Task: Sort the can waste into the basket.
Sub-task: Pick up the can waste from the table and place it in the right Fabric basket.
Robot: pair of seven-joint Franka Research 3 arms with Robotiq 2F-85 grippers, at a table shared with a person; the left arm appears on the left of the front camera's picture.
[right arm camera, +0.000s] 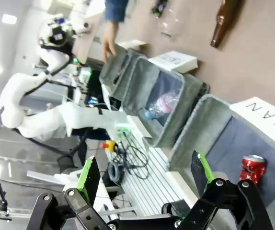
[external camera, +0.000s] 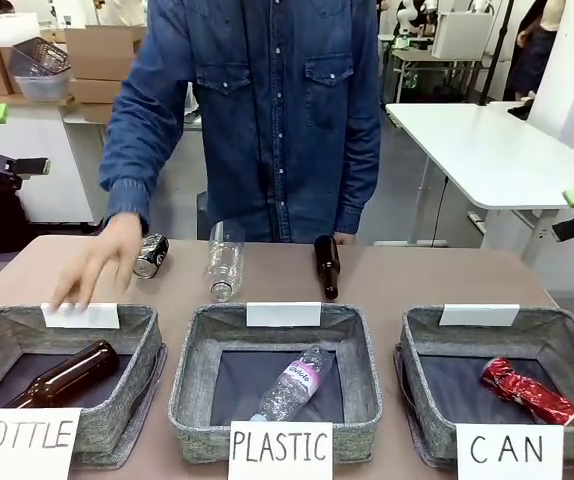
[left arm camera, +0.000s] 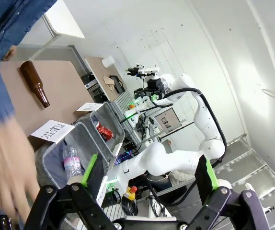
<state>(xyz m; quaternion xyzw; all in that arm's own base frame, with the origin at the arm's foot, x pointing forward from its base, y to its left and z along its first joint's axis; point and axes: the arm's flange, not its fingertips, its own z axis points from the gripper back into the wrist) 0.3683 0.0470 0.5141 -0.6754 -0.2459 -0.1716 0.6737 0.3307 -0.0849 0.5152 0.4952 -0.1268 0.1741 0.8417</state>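
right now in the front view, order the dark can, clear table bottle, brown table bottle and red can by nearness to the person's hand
1. dark can, beside the person's hand
2. clear bottle, mid-table
3. brown bottle, right of centre
4. red can, inside the CAN basket, far right

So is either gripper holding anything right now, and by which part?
No. The left gripper and right gripper are both open and empty. The person's hand is blurred beside the dark can; a grip there cannot be told.
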